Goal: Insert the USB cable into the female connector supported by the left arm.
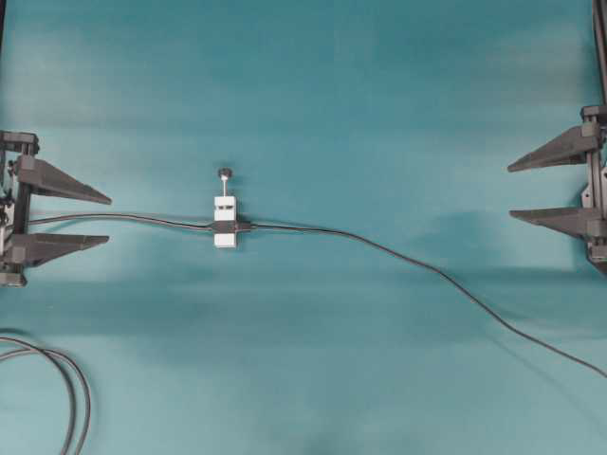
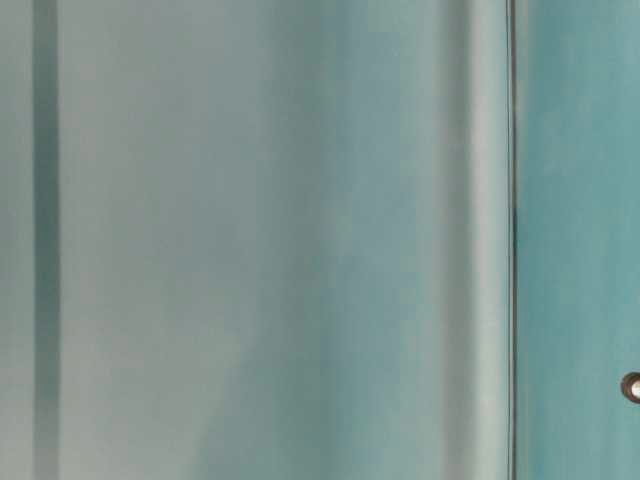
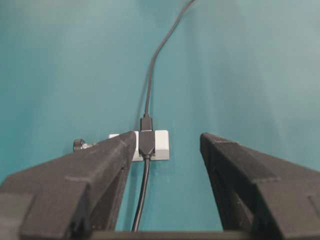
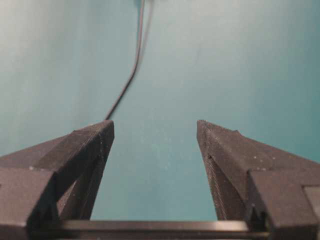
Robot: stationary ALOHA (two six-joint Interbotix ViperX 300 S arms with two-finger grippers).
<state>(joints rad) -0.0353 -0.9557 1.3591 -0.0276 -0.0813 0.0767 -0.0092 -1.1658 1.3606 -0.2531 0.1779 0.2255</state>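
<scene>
The female connector [image 1: 225,235], a white block with a black band, lies on the teal mat left of centre, its knob [image 1: 225,172] pointing to the far side. The USB cable [image 1: 398,250] runs from its right side off the right edge. Its dark plug [image 1: 245,227] sits against the block's band. My left gripper [image 1: 107,220] is open and empty at the left edge, with the block's own cable [image 1: 114,217] running between its fingers. In the left wrist view the gripper [image 3: 168,136] faces the block [image 3: 161,144] and plug [image 3: 146,122]. My right gripper [image 1: 510,191] is open and empty at the right edge.
A thicker looped black cable [image 1: 71,398] lies at the front left corner. In the right wrist view the open gripper [image 4: 155,127] faces bare mat, with the USB cable [image 4: 135,65] ahead on its left. The table-level view is a teal blur.
</scene>
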